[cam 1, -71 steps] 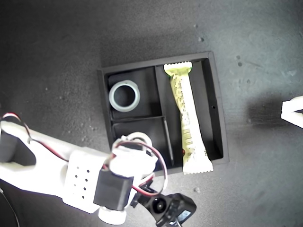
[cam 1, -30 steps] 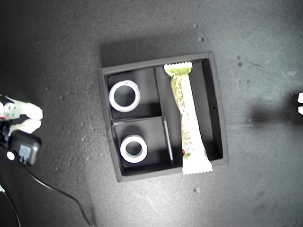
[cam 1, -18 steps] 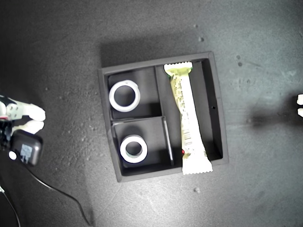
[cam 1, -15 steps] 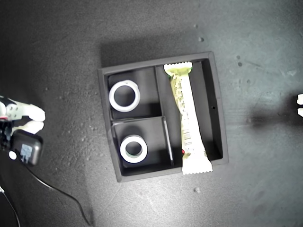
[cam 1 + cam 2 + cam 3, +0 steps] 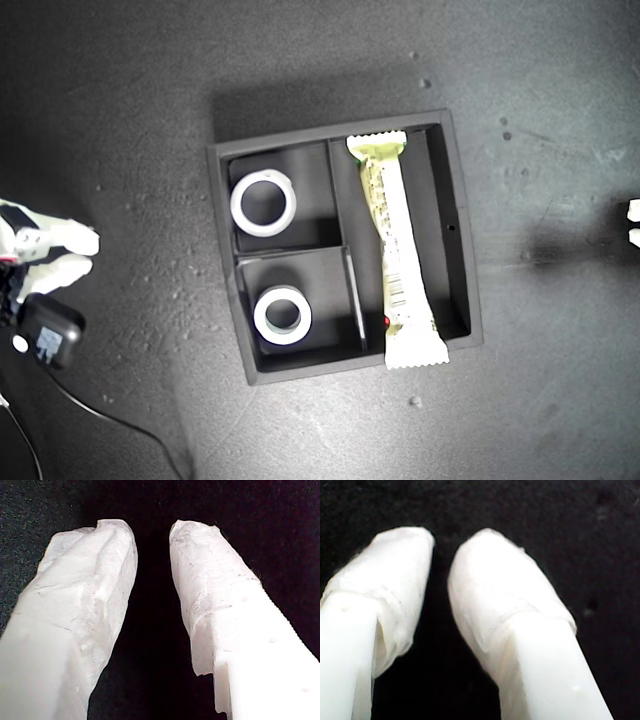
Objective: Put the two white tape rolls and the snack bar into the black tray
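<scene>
In the exterior view the black tray point(image 5: 222, 250) lies mid-frame. One white tape roll point(image 5: 262, 202), larger and all white, lies flat in one small compartment. The other white tape roll point(image 5: 282, 315), with a greenish core, lies in the small compartment beside it. The snack bar point(image 5: 398, 262) fills the long compartment, one crimped end resting over the tray wall. My first gripper point(image 5: 152, 530) and my second gripper point(image 5: 441, 540) each show a narrow empty gap over dark mat. I cannot tell which gripper belongs to which arm.
One arm's white fingers point(image 5: 70, 250) sit at the exterior view's left edge, with a black wrist camera point(image 5: 45, 335) and cable point(image 5: 120, 425) beside them. Another arm's fingertips point(image 5: 634, 222) peek in at the exterior view's right edge. Dark speckled mat point(image 5: 330, 60) surrounds the tray.
The arm at the exterior view's left released the smaller roll into its compartment and pulled back to that edge. The arm at the right edge also drew back. Lately there has been only slight drift.
</scene>
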Available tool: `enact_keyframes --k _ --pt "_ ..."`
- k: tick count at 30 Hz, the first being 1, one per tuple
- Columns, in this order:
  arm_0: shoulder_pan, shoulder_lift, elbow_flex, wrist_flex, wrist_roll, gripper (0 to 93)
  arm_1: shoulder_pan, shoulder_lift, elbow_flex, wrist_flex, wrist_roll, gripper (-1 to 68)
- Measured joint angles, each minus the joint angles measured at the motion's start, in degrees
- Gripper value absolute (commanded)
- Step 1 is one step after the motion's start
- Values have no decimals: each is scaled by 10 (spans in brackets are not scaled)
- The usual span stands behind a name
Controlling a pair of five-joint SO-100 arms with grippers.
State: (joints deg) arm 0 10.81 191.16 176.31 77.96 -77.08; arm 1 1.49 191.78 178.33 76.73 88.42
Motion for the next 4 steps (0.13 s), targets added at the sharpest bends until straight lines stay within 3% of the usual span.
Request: enact_keyframes --k 4 --pt "0 0 0 0 0 30 0 0 0 0 0 45"
